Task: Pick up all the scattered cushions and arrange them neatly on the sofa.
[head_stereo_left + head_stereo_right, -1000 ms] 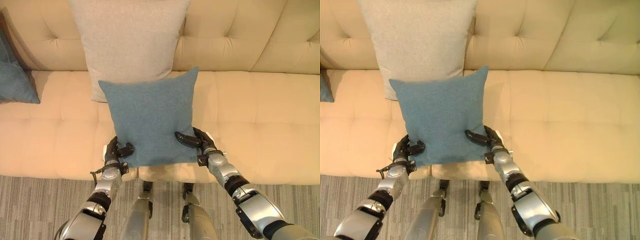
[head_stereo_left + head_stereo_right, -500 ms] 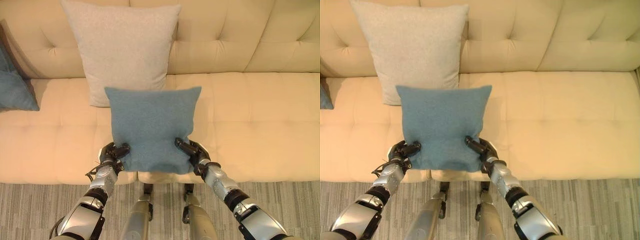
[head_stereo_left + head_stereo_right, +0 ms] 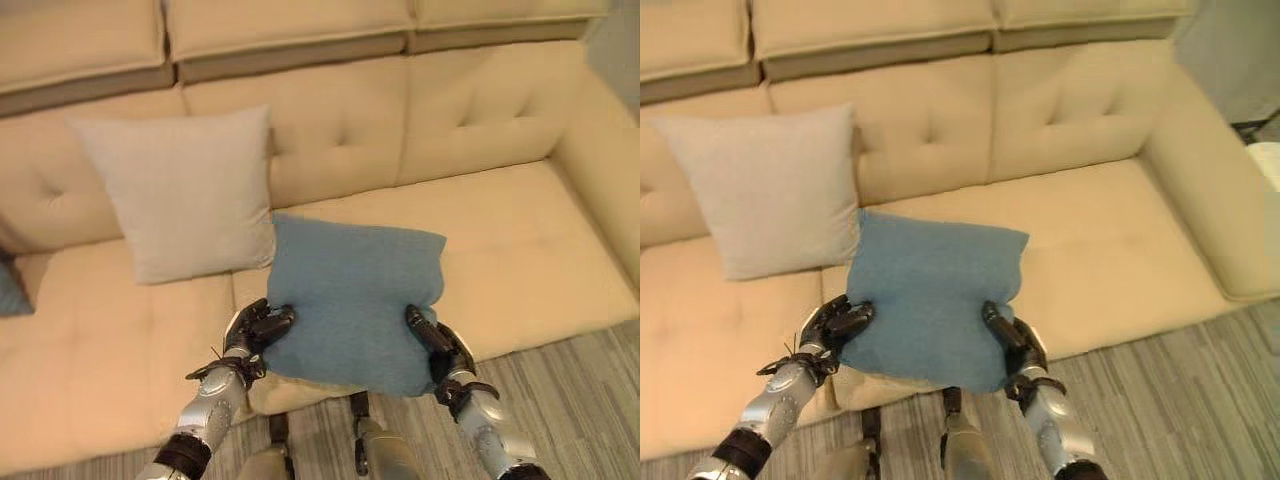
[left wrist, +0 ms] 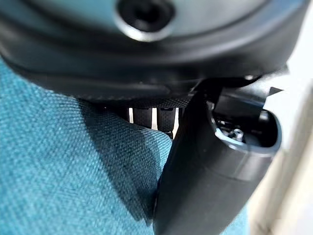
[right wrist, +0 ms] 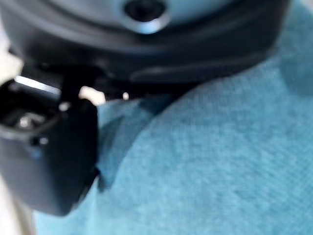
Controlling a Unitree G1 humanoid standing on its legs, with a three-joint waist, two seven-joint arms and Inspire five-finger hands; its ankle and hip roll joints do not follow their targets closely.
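Note:
A teal square cushion [image 3: 352, 296] hangs over the front of the sofa seat [image 3: 520, 240], held between both hands. My left hand [image 3: 255, 328] pinches its left edge, thumb on top, and the teal cloth [image 4: 73, 171] lies under that thumb [image 4: 205, 186]. My right hand [image 3: 437, 345] grips the cushion's lower right corner, with the teal cloth [image 5: 220, 156] close against it. A pale grey cushion [image 3: 180, 190] leans upright on the sofa back, left of the teal one. The corner of another teal cushion [image 3: 8, 290] shows at the far left.
The cream sofa's right arm [image 3: 1200, 170] runs along the right side. Bare seat [image 3: 1110, 230] stretches right of the held cushion. Striped grey carpet [image 3: 1180, 390] lies in front of the sofa.
The camera has swung right and pulled back, showing the sofa's right arm. The teal cushion has risen and tilted flatter, still held in both hands.

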